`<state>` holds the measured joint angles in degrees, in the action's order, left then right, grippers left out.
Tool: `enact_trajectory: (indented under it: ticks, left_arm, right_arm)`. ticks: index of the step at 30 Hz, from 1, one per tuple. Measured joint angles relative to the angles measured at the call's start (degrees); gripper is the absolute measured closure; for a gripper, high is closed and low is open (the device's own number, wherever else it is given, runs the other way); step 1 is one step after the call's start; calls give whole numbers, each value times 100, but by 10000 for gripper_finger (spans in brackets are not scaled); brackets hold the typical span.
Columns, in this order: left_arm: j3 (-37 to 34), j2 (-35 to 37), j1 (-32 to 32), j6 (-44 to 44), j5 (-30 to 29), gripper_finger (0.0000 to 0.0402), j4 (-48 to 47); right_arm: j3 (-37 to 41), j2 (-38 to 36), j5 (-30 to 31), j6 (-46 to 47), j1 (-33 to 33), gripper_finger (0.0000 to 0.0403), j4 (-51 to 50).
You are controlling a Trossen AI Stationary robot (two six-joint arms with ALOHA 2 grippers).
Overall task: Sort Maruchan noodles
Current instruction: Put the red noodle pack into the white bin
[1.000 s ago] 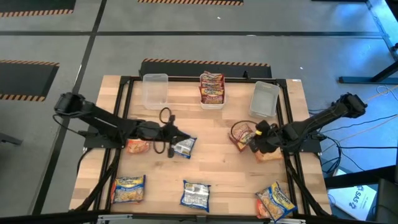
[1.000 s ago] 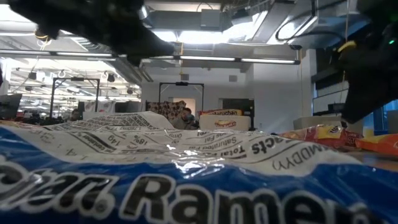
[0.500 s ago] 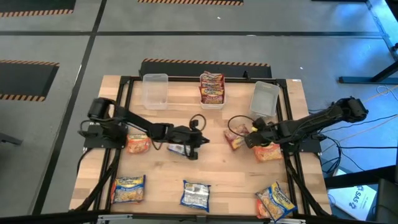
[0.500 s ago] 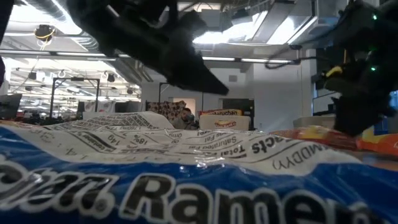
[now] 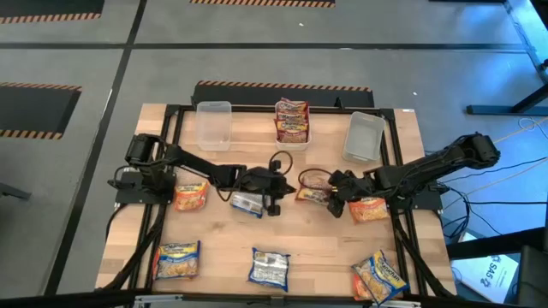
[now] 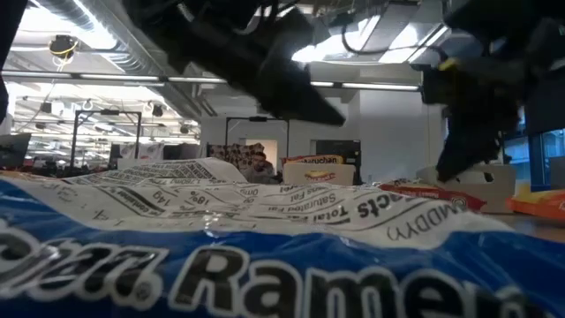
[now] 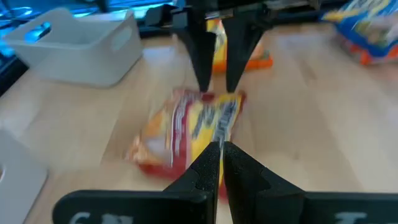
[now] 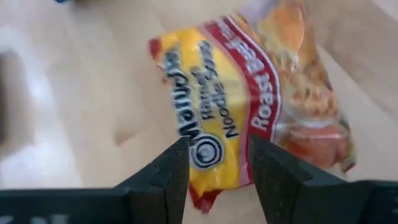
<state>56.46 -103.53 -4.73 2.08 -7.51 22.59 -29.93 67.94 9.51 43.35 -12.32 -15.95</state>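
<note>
A red-and-yellow Maruchan noodle packet [image 5: 310, 193] [image 8: 249, 93] [image 7: 186, 127] sits near the table's middle, in my right gripper [image 5: 330, 198] [image 8: 217, 168]. My left gripper [image 5: 281, 192] [image 7: 221, 152] is shut just left of that packet, pointing at it, and I see nothing between its fingers. A blue-white packet [image 5: 247, 204] lies flat beside the left gripper, on its near-left side. Orange packets [image 5: 190, 195] [image 5: 368, 208], yellow-blue packets [image 5: 177, 259] [image 5: 379, 275] and another blue-white packet [image 5: 269, 268] lie flat on the table. My right gripper pinches the red-and-yellow packet between its two fingers at one short end [image 8: 214, 158]. The fingers [image 7: 202, 56] come from the table's right, slanting down onto that end [image 7: 219, 96]. The packet stretches away toward the left gripper; whether it is clear of the table I cannot tell.
Three bins stand along the far edge: a clear bare one [image 5: 214, 124], a middle one [image 5: 291, 137] holding red packets, and a right one [image 5: 364, 137]. In the low view a blue-white packet [image 6: 265, 265] fills the foreground. Bare wood lies between the near packets.
My left gripper has swung toward the table's right, passing the blue-white packet, which stayed about where it was. My right gripper has moved toward the table's left, bringing the red-and-yellow packet with it toward the middle.
</note>
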Motion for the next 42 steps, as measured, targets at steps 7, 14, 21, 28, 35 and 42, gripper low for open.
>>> enact_trajectory:
  ticks: [7,14,21,28,35,42]
  left_arm:
    - [377,-401,73,-181,675,385,-173]
    - [373,-1352,-180,-569,825,385,509]
    - [379,-1628,-56,-602,-17,385,740]
    - [374,-1558,328,-603,-401,385,376]
    - [372,-1358,597,-526,-117,385,189]
    - [346,-411,436,-288,375,385,-1154]
  right_arm:
    - [-425,-104,1487,-678,34,253,-967]
    - [-130,175,1980,-564,536,253,-1149]
    - [28,653,980,-760,629,253,-276]
    - [28,722,-315,-131,389,253,151]
    - [27,722,-331,-190,-123,253,1152]
    - [-607,549,37,-782,-59,253,42]
